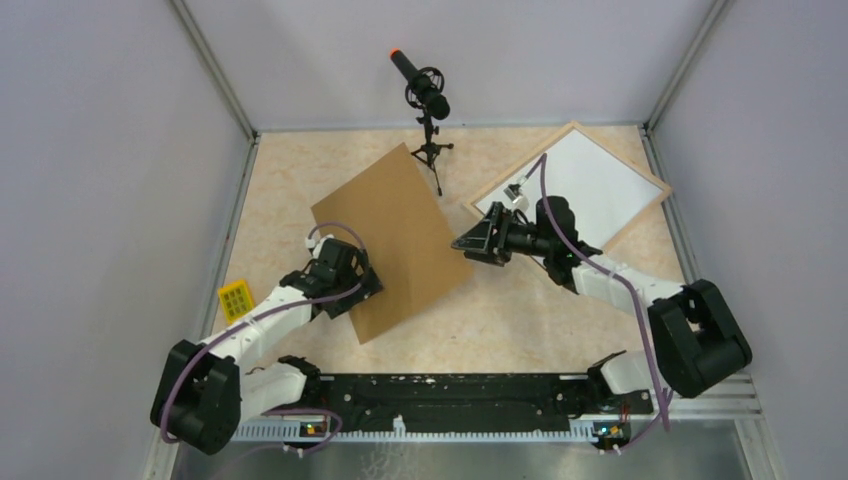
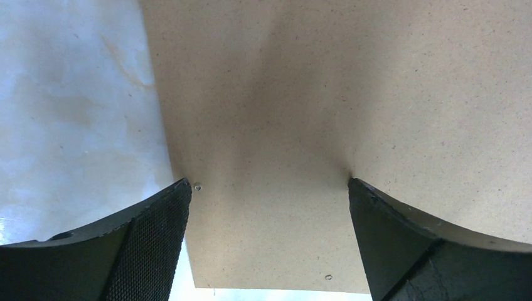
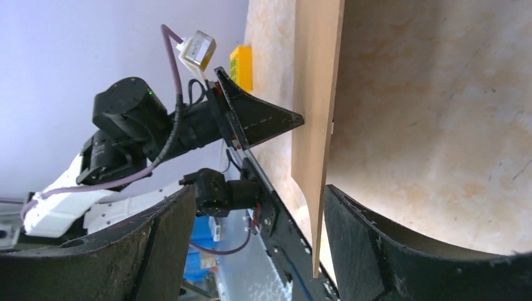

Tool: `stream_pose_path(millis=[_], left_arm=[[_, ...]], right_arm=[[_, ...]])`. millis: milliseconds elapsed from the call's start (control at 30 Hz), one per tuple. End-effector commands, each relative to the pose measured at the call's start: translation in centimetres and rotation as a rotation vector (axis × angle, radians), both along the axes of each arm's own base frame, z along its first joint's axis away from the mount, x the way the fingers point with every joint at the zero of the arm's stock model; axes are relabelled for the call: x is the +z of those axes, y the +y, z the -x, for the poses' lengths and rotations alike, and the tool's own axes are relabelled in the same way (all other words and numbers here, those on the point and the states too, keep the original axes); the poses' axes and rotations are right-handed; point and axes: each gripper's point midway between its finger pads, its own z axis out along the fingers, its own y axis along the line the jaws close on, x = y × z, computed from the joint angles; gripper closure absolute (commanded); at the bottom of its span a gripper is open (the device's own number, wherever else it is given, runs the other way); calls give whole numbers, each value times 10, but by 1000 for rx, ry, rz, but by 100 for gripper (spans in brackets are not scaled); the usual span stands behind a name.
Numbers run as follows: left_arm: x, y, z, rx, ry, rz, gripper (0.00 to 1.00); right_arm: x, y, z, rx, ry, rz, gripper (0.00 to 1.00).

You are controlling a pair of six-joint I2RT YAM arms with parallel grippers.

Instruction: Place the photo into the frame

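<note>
Both unclenched, the left gripper (image 2: pixel 270 185) is pressed on the board (image 1: pixel 400 230) to pin it and the right gripper (image 1: pixel 462 243) is set astride its right edge; the photo (image 1: pixel 600 185) is apparently laid back-up in the frame (image 1: pixel 520 166), far right

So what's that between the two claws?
The brown board: in the top view the left claw sits over its near corner and the right claw is at its right edge.

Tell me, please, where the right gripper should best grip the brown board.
Grip its thin right edge, coming from the right, one finger on each face. The brown board is a flat sheet, too wide to span, and that edge stands between the right gripper's open fingers.
</note>
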Motion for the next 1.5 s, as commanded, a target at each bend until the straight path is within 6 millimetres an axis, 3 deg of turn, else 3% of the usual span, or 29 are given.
stream_pose_path(millis=[0, 200, 367, 567, 733, 833, 900, 1033, 1100, 1200, 1333, 1467], left_arm=[[-10, -28, 29, -85, 92, 147, 2], [-5, -34, 32, -119, 70, 189, 2], [0, -36, 34, -141, 52, 207, 2], [10, -41, 34, -155, 8, 247, 2], [9, -44, 39, -176, -7, 280, 2], [9, -45, 41, -185, -18, 294, 2], [11, -45, 41, -187, -25, 300, 2], [17, -45, 42, -193, -47, 306, 2], [21, -44, 43, -196, -57, 306, 2], [30, -44, 43, -209, -82, 311, 2], [55, -45, 41, -239, -156, 322, 2], [88, -44, 36, -271, -265, 321, 2]], right_arm=[[47, 21, 38, 83, -13, -127, 28], [63, 32, 48, 31, -92, -131, 30], [77, 36, 53, 12, -94, -123, 41], [81, 50, 64, -14, -103, -97, 45], [110, 69, 87, 50, -99, -255, 51], [123, 81, 95, 62, -135, -245, 53], [107, 83, 93, 12, -138, -97, 57], [75, 73, 76, -123, -125, 177, 73], [72, 68, 74, -163, -139, 234, 80], [81, 67, 76, -162, -189, 259, 100], [91, 47, 84, -169, -198, 297, 100], [117, 25, 107, -137, -197, 229, 100]])
